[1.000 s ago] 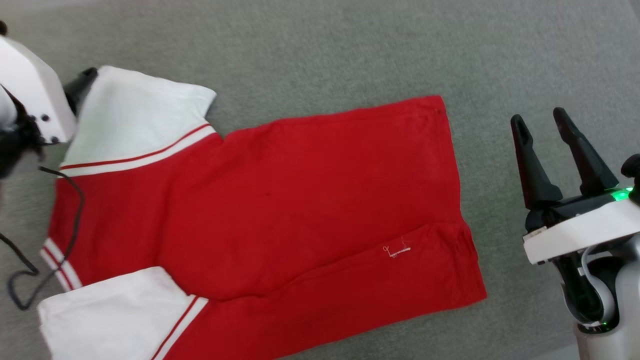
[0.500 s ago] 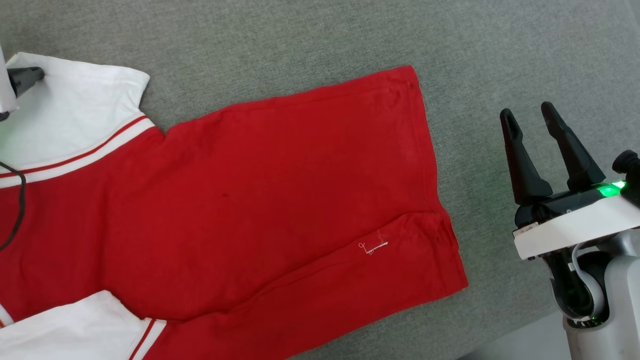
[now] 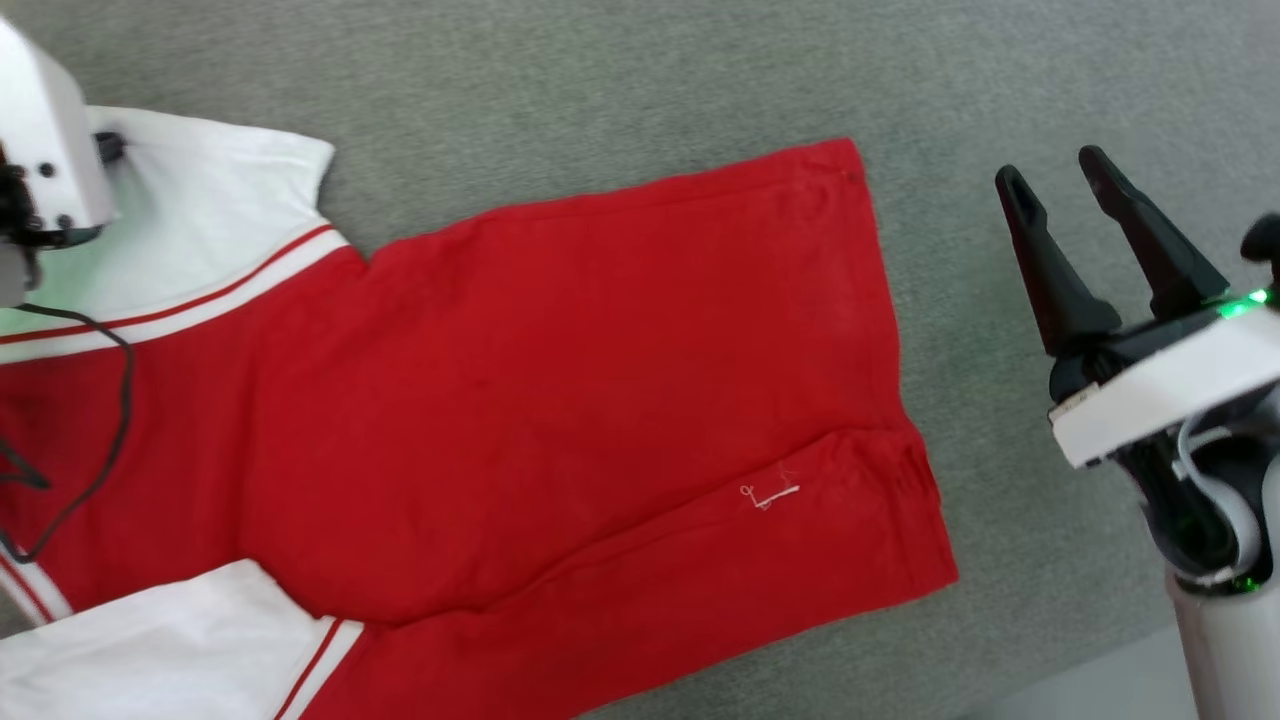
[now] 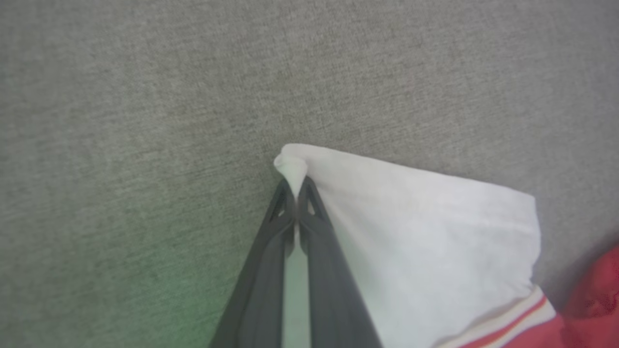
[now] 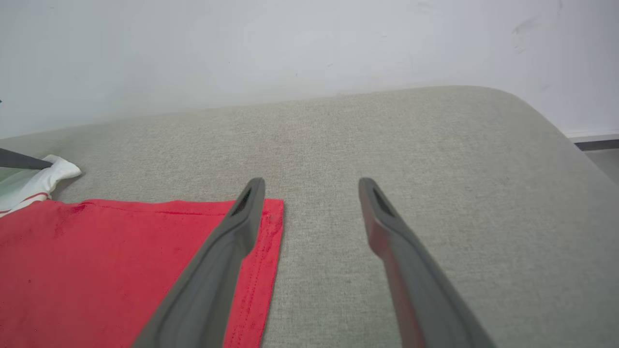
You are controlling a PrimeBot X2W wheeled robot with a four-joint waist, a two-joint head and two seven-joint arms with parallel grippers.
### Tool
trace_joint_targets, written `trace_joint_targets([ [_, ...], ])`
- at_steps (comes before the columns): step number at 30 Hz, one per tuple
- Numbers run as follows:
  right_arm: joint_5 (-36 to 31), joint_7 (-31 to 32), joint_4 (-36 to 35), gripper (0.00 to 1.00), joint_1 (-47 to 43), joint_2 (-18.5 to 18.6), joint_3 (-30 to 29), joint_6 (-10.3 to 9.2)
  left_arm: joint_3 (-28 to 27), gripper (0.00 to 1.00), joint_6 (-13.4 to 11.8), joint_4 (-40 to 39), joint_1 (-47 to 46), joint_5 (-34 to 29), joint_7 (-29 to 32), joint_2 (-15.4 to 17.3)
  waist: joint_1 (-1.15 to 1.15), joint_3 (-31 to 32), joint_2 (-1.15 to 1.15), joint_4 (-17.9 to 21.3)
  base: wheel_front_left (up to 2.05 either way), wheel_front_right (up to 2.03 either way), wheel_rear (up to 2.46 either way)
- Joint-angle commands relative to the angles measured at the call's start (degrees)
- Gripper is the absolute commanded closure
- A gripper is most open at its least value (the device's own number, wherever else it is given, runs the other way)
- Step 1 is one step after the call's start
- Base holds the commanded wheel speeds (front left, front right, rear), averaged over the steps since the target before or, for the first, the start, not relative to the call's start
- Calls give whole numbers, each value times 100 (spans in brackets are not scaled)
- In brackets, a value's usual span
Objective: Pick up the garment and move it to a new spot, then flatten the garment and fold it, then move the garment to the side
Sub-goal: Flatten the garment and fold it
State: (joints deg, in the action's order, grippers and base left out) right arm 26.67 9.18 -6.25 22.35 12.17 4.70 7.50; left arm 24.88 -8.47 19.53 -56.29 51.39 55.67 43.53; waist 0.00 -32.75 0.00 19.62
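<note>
1. Head view: the garment (image 3: 560,400), a red T-shirt with white short sleeves and red-and-white striped trim, lies flat, with its lower side and sleeve folded in over the body, on a grey padded surface (image 3: 640,80). Its plain red side faces up, the hem points toward the right and the sleeves toward the left. The left tool (image 3: 108,148) sits at the upper left, its dark tip against the outer edge of the upper white sleeve (image 3: 200,220). A thin black cable (image 3: 110,400) hangs over the red cloth below it. The right tool (image 3: 1048,165) is at the right, fingers spread, just beside the hem and clear of the cloth. A small white thread mark (image 3: 770,495) shows near the lower hem corner.

2. Left wrist view: the left tool (image 4: 295,191) has its two dark fingers pressed together, pinching the corner of the white sleeve (image 4: 425,251). A small nub of cloth pokes out past the fingertips. The sleeve fans out to the right of the fingers over the padded surface (image 4: 145,121), with striped trim and red cloth (image 4: 595,299) at the lower right.

3. Right wrist view: the right tool (image 5: 312,188) is spread wide and grips nothing. Its left-hand finger shows in front of the hem corner of the garment (image 5: 96,270), and its other finger is over bare padded surface (image 5: 411,145). The finger does not touch the cloth. At the far left, a dark finger of the left tool (image 5: 19,159) meets the bunched white sleeve (image 5: 48,176). A white wall (image 5: 242,48) stands behind.
</note>
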Motion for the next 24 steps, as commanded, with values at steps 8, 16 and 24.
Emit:
trace_joint_targets([
  [8, 522, 2139, 962, 0, 1006, 619, 246, -3, 51, 100, 419, 7, -222, -97, -802, -516, 0, 355, 0, -875, 0, 0, 0],
  [16, 554, 3669, 1987, 0, 1739, 858, 163, -3, 225, 100, 691, -325, -388, -235, -1166, -756, 0, 276, 0, -1509, 0, 0, 0],
  [24, 450, 4642, 3058, 61, 1892, 621, 340, -4, 346, 100, 787, -485, -376, -282, -1336, -896, 0, 124, 0, -1714, 0, 0, 0],
])
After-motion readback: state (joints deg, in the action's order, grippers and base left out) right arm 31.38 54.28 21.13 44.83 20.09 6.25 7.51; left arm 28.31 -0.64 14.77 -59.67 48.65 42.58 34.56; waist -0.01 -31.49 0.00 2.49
